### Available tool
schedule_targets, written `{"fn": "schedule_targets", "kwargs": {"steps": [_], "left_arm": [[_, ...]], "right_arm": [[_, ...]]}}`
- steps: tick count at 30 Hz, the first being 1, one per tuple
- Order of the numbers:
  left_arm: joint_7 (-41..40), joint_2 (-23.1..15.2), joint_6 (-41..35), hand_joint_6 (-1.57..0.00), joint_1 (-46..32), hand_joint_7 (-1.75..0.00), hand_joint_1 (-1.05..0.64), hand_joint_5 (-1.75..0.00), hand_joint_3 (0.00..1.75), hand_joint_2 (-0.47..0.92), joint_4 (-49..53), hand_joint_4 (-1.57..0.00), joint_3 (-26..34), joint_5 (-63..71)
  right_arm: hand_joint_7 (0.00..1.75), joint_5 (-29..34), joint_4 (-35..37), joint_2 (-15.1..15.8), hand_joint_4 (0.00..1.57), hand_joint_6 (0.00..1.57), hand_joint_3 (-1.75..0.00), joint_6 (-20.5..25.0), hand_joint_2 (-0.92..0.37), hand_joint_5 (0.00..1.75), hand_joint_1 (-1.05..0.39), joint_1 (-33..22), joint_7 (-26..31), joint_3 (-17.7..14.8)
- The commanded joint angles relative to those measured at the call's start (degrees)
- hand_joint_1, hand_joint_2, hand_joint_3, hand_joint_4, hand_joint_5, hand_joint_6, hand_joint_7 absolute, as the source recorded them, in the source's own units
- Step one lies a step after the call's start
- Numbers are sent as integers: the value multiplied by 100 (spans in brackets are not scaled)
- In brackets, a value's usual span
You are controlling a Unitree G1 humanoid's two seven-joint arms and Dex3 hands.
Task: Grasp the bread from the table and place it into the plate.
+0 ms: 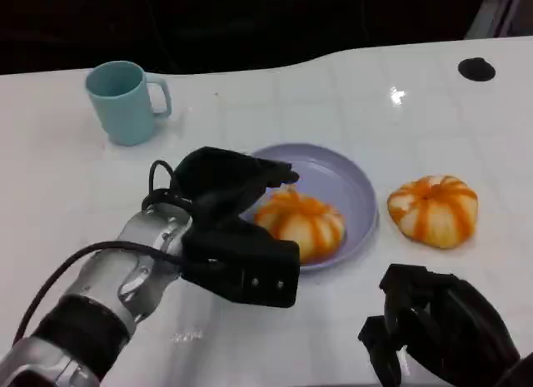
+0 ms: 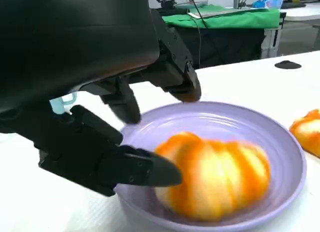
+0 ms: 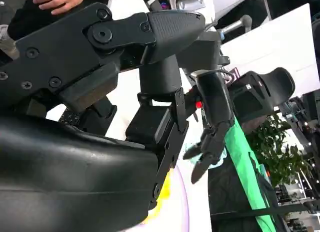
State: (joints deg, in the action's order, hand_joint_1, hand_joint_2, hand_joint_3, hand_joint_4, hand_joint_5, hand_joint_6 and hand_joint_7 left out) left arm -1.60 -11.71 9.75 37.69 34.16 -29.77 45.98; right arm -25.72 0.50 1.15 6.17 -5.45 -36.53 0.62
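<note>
Left arm: we see the silver forearm come in from the lower left of the head view and angle up toward the plate [image 1: 354, 183].
Left hand [image 1: 237, 225]: it hovers over the near left rim of the plate, fingers spread around the bread [image 1: 301, 223] without closing on it; in the left wrist view the thumb tip sits just beside the bun's side and the upper fingers [image 2: 182, 82] arch above it, apart from it. We judge the hand open, holding nothing.
Bread: it lies inside the lilac plate, toward its near left part.
Second bun [image 1: 433, 209]: on the table, just right of the plate, apart from it.
Right hand [image 1: 437, 324]: low at the near right edge, fingers curled in; we cannot tell whether they are fully closed.
Mug [image 1: 125, 100]: teal, upright, far left, well apart from the plate.
</note>
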Motion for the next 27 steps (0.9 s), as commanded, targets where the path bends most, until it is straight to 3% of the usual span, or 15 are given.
{"fn": "schedule_targets", "kwargs": {"steps": [1, 9, 14, 18, 22, 27], "left_arm": [[344, -177, -199, -32, 14, 0, -83, -41, 43, 92, -323, -19, -34, 33], [646, -350, -352, -24, -166, 0, -92, -36, 47, 92, -801, -11, 15, -13], [673, -497, -195, -30, -442, -3, -89, -40, 45, 92, -1212, -16, 265, -361], [936, -533, 291, -49, -856, -9, -74, -61, 35, 92, -1409, -37, 765, -1419], [1218, -404, 749, -65, -1261, -18, -65, -107, 29, 92, -1428, -38, 1232, -2555], [1602, -37, 1165, -41, -1734, -113, -52, -154, 20, 92, -1402, -39, 1757, -3943]], "right_arm": [[141, -62, -61, 38, 123, 106, -41, -32, -71, 155, -93, -35, 15, -41], [143, -92, -74, 41, 122, 105, -40, 5, -71, 156, -93, -36, 4, -44], [142, -56, -106, 54, 122, 105, -40, 8, -71, 156, -93, -51, 32, -29], [143, -48, -116, 49, 123, 106, -40, 5, -72, 156, -94, -52, 42, -24], [142, -84, -96, 52, 122, 105, -40, 11, -72, 155, -94, -41, 4, -37], [141, -71, -98, 67, 122, 105, -39, 24, -72, 155, -94, -35, 9, -35]]}}
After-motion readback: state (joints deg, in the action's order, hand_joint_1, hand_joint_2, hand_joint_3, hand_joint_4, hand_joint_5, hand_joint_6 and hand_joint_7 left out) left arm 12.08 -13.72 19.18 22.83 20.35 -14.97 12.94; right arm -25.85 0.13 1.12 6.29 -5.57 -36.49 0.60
